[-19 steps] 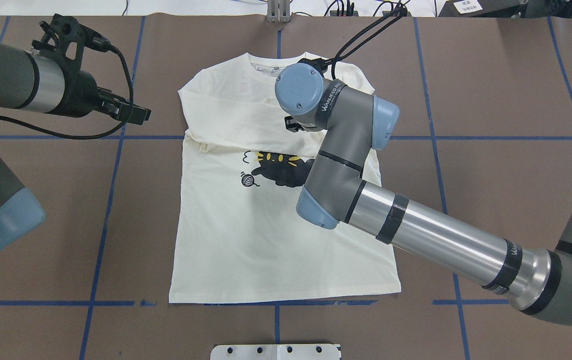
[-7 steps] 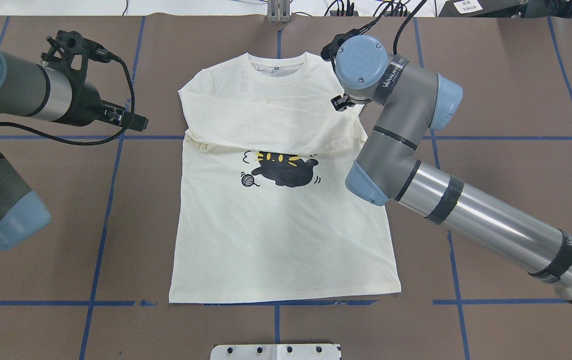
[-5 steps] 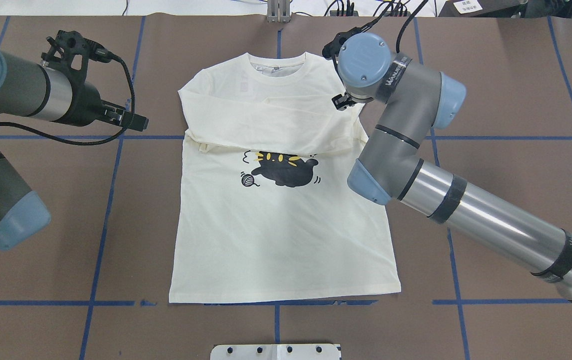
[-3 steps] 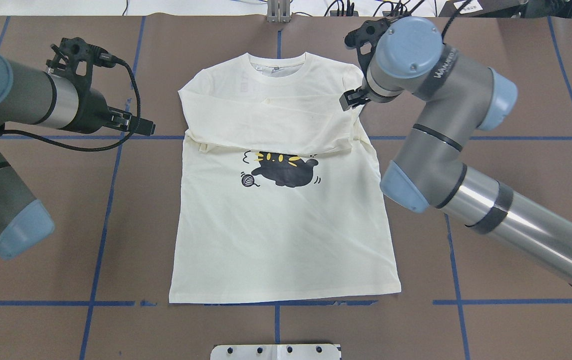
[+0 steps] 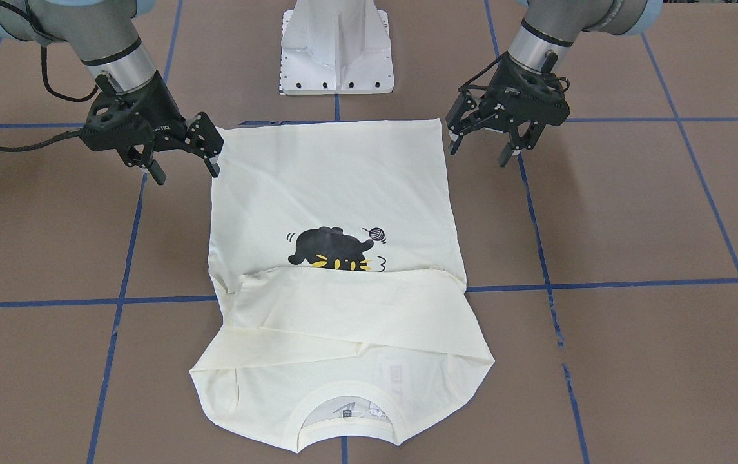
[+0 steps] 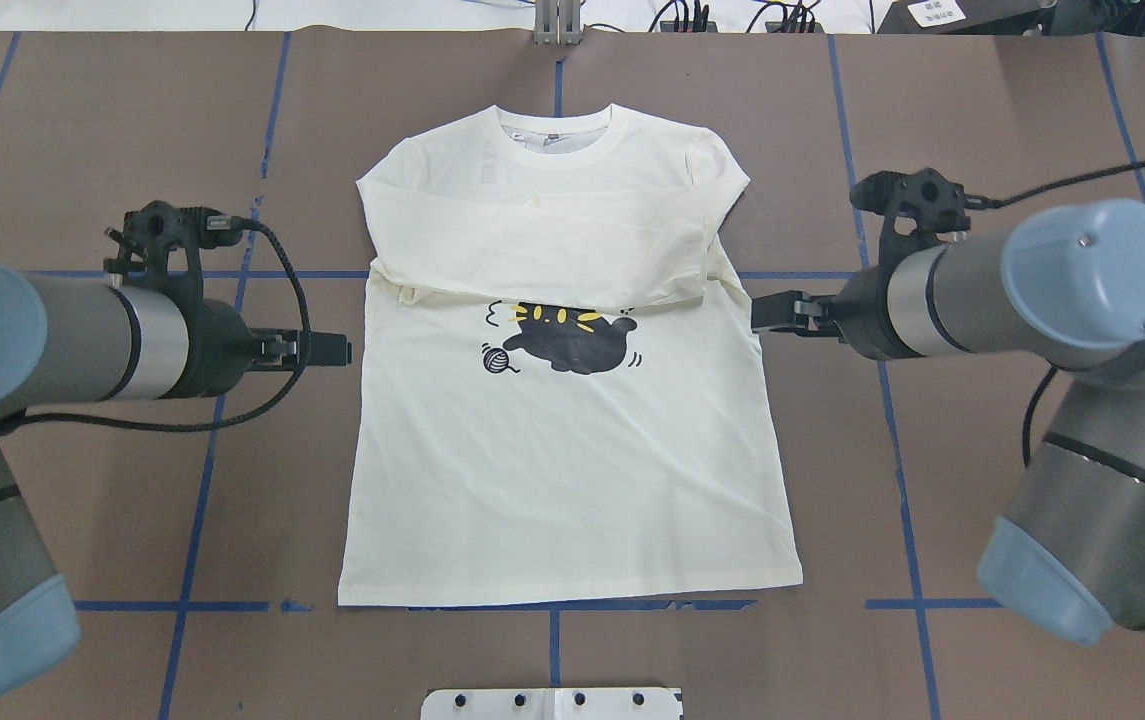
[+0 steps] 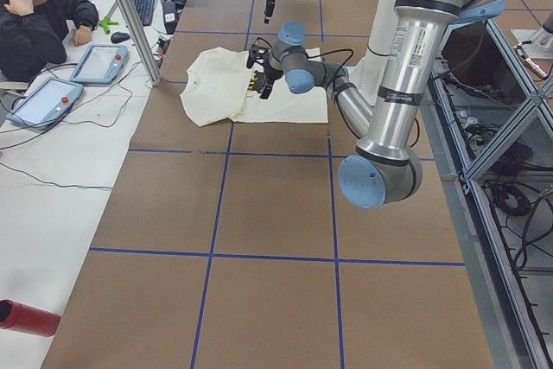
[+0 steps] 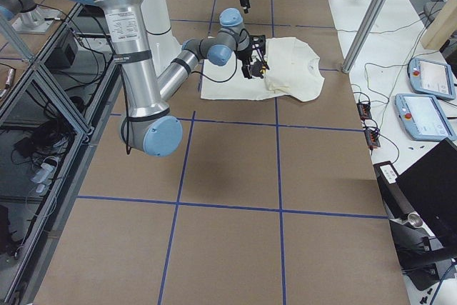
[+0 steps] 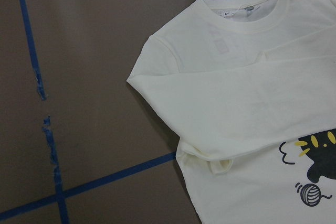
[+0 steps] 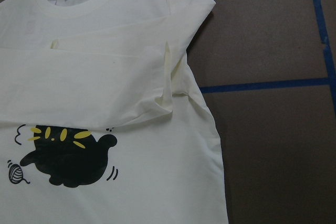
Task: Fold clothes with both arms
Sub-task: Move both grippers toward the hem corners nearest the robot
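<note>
Brown taped table (image 6: 82, 120) under flat T-shirt (image 6: 572, 480); left gripper (image 5: 479, 153) and right gripper (image 5: 187, 173) just outside its side edges, spread wide, holding nothing.

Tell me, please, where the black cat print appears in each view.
Front-facing: cat print at centre, upside down.
Overhead: print at centre.
Exterior left: near top, tiny, largely hidden.
Exterior right: near top, tiny, largely hidden.
Left wrist: print at bottom-right edge, cut off.
Right wrist: print at bottom left.
Shared landmark: the collar.

A cream T-shirt (image 10: 105, 77) lies flat on the brown worktop (image 10: 273, 30), sleeves folded across its chest. The black cat print (image 10: 65, 161) shows below (blue tape lines (image 10: 262, 85) cross the worktop).
</note>
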`<act>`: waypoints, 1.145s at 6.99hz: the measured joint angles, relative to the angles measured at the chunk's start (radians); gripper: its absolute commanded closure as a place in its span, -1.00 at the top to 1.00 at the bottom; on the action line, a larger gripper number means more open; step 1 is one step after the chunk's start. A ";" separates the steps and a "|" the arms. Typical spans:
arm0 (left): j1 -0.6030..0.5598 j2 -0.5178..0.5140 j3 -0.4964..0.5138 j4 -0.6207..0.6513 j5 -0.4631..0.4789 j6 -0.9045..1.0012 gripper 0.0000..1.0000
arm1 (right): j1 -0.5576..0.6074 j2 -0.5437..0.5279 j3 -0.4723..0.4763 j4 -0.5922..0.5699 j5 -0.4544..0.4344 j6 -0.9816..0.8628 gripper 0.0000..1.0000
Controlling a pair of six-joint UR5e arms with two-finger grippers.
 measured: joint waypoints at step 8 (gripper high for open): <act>0.428 0.101 0.024 -0.014 0.326 -0.568 0.21 | -0.295 -0.156 0.152 -0.045 -0.334 0.494 1.00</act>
